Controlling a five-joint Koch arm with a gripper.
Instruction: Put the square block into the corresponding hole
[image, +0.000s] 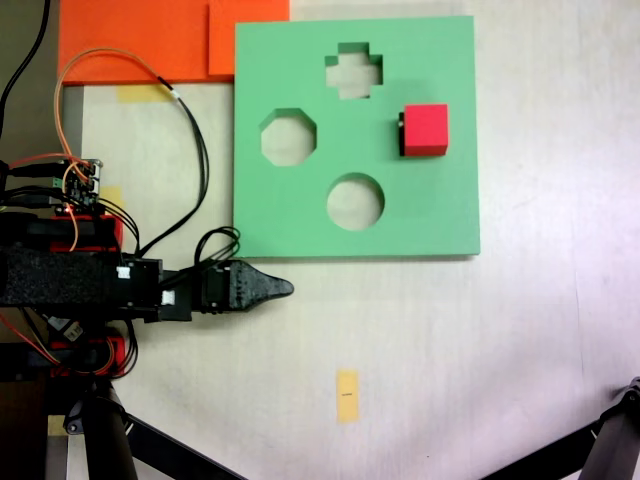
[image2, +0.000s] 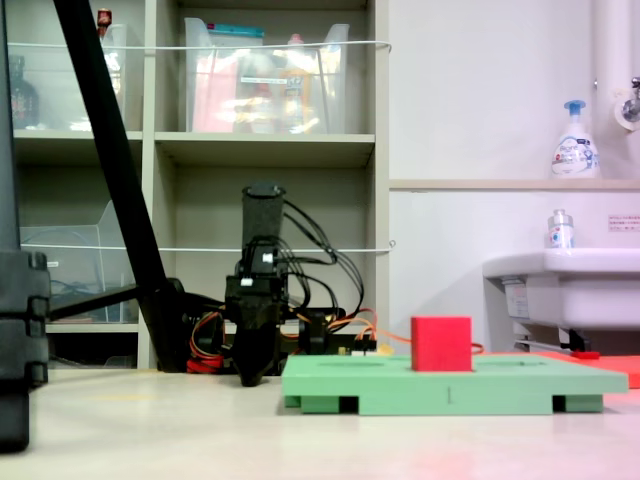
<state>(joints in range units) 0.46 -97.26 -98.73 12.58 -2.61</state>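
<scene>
A: Where's the square block (image: 426, 129)?

B: I see it on the green board (image: 300, 210), at the first exterior view's right, seated over the square hole (image: 401, 133); a dark sliver shows at its left edge. In the second exterior view it stands proud of the board.

A: Gripper (image: 283, 288)?

B: Off the board's near-left corner, jaws together, holding nothing.

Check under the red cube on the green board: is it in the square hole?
The red cube sits on the green board; a dark sliver shows at its left edge. Whatever is beneath is covered.
</scene>
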